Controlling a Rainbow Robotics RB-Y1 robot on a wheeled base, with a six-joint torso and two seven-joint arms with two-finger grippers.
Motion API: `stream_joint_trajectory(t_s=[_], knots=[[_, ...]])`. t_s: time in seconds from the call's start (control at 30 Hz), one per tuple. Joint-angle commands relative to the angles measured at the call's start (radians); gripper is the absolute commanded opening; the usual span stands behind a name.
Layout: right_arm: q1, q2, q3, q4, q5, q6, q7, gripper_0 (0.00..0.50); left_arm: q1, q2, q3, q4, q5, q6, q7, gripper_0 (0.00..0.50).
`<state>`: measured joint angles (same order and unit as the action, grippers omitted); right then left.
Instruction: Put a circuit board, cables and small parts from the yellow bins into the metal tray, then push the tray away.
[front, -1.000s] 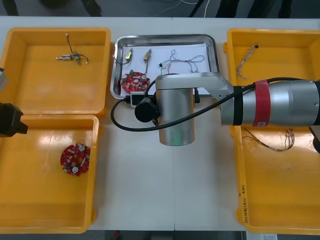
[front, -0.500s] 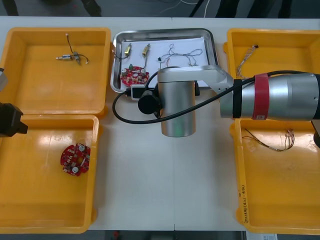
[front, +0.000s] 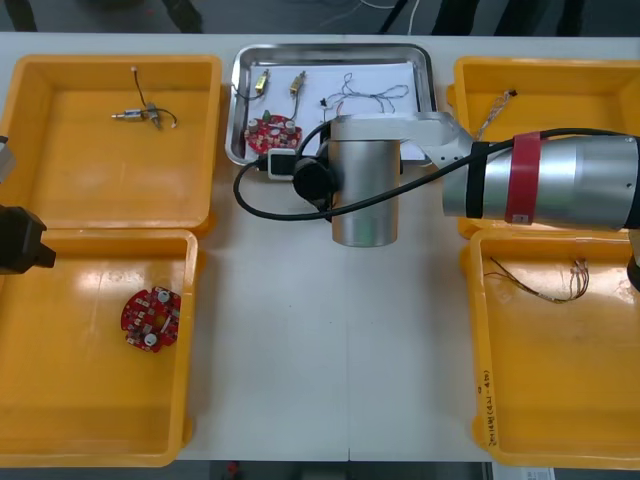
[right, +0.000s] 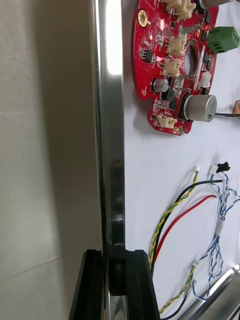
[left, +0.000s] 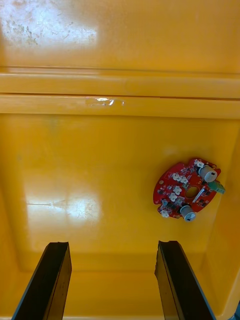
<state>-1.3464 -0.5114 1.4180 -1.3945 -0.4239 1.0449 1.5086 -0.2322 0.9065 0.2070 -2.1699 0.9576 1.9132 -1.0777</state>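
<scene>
Metal tray (right: 107, 150), clamped at its rim by the right tool (right: 114, 256), holds circuit board (right: 167, 75) and cables (right: 170, 213).

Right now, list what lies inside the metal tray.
Inside the tray: a board, two small metal parts and cables. The right end effector clamps its near rim; the arm covers the near right corner. The left end effector hangs open over a bin.

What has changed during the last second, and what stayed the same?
The right gripper, fingers shut on the near rim of the metal tray, pushed it away toward the far edge of the table, carrying its circuit board and cables. The left gripper stayed open over the near left yellow bin; the bins' contents did not move.
</scene>
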Motion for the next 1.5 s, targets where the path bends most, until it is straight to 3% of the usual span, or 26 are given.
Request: stream_joint_trajectory(t_s=[0.03,0.27,0.4,0.43,0.47,0.57,0.6,1.0,1.23,1.4,1.5], knots=[[-0.066,0.001,0.007,0.028,-0.024,-0.036,0.064,0.006,0.016,0.02,0.029,-0.03,-0.002,0.007,-0.059,0.5],[-0.065,0.001,0.006,0.029,-0.024,-0.036,0.076,0.006,0.016,0.02,0.029,-0.03,-0.002,0.007,-0.059,0.5],[-0.065,0.002,0.006,0.029,-0.024,-0.036,0.079,0.102,0.016,0.02,0.029,-0.03,-0.002,0.007,-0.059,0.5],[-0.065,0.002,0.006,0.029,-0.024,-0.036,0.078,0.193,0.016,0.02,0.029,-0.03,-0.002,0.007,-0.059,0.5],[-0.065,0.002,0.006,0.029,-0.024,-0.036,0.079,0.322,0.016,0.02,0.029,-0.03,-0.002,0.007,-0.059,0.5],[-0.065,0.004,0.006,0.028,-0.026,-0.033,0.078,0.474,0.016,0.02,0.029,-0.03,-0.002,0.007,-0.059,0.5],[-0.065,0.004,0.007,0.028,-0.024,-0.031,0.079,0.498,0.016,0.02,0.029,-0.03,-0.002,0.007,-0.059,0.5],[-0.068,0.005,-0.017,-0.009,-0.067,0.035,0.079,0.5,0.016,0.02,0.029,-0.03,-0.002,0.007,-0.059,0.5],[-0.066,0.005,-0.065,-0.098,-0.082,0.181,0.079,0.5,0.016,0.02,0.029,-0.03,-0.002,0.007,-0.059,0.5],[-0.042,0.005,-0.165,-0.173,-0.181,0.297,0.079,0.5,0.016,0.02,0.029,-0.03,-0.002,0.007,-0.059,0.5],[-0.004,0.005,-0.222,-0.256,-0.167,0.383,0.07,0.5,0.016,0.02,0.029,-0.03,-0.002,0.007,-0.059,0.5]])
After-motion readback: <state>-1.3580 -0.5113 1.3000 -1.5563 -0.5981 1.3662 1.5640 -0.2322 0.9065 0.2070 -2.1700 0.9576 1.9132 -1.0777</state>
